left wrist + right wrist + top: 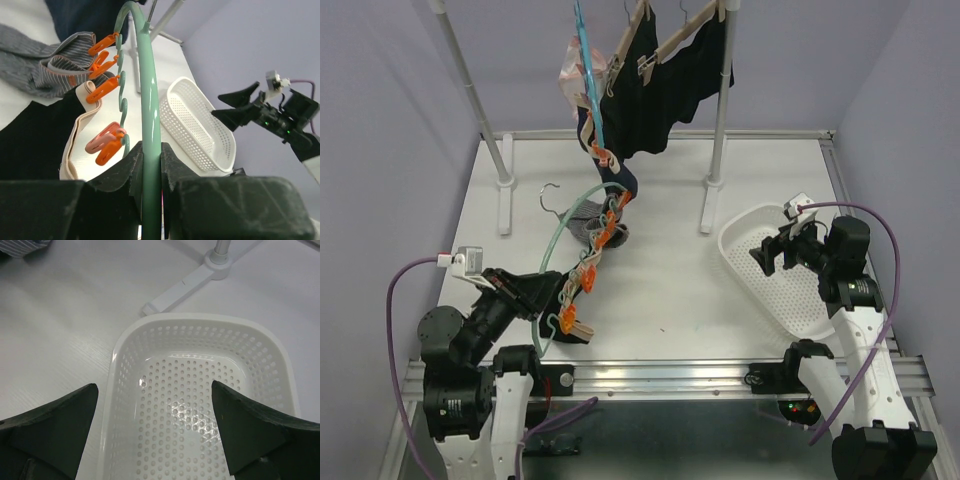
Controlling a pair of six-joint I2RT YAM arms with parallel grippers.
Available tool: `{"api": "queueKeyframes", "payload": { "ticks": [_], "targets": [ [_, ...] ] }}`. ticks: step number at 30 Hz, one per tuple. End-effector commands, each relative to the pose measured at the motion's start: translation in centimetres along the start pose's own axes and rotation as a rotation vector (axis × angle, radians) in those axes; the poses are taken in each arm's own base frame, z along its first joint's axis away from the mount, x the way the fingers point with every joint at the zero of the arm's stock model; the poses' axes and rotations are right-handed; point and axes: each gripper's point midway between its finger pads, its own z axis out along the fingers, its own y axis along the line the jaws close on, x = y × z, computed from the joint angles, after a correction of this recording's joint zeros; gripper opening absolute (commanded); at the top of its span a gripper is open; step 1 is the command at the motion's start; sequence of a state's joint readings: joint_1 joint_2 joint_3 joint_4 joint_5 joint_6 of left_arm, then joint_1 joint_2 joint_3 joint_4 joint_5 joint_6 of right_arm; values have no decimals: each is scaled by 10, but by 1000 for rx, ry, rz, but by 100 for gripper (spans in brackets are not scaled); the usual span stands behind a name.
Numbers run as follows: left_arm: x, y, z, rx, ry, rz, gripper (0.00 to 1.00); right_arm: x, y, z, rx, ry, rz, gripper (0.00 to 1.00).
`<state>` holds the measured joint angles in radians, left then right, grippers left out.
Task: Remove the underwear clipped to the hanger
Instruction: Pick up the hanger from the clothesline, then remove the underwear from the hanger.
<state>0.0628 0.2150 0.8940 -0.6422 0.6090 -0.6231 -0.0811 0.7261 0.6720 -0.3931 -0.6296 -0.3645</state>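
**A:** What has the left hand got?

**B:** It is clamped tight on the mint-green bar of the clip hanger. One finger presses each side of the bar, high over the near-left part of the desk.

**A:** And where is the underwear?

**B:** It is clipped on. Orange clips run along the hanger. The upper ones bite a grey striped pair, and a lower one grips the beige waistband of a black pair. From above, the grey pair lies bunched on the middle of the desk, with a navy piece hanging just above it. More black garments hang from wooden hangers on the clothes rail at the back.

**A:** What about the right hand?

**B:** It is spread as wide as it goes and holds nothing. It hovers above a white perforated basket on the right side of the desk, well apart from the hanger.

**A:** Is anything in the basket?

**B:** The wrist view shows only its holed floor and walls.
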Motion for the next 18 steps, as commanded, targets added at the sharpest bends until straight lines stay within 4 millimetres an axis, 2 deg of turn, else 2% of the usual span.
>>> {"api": "queueKeyframes", "payload": {
  "ticks": [1,4,9,14,18],
  "targets": [
    [-13,-50,-9,264,-55,154,0,-3,5,-1,-25,-21,-24,100],
    [-9,-59,-11,357,-80,206,0,-4,8,-1,-43,-26,-27,100],
    [-6,-63,-6,443,-87,209,0,-3,20,-1,-112,-43,-75,100],
    [-22,-73,1,488,-104,235,0,-8,52,-4,-314,-94,-112,100],
    [-37,-77,13,507,-108,235,0,-24,78,-13,-501,-157,-162,100]
  ]
}}
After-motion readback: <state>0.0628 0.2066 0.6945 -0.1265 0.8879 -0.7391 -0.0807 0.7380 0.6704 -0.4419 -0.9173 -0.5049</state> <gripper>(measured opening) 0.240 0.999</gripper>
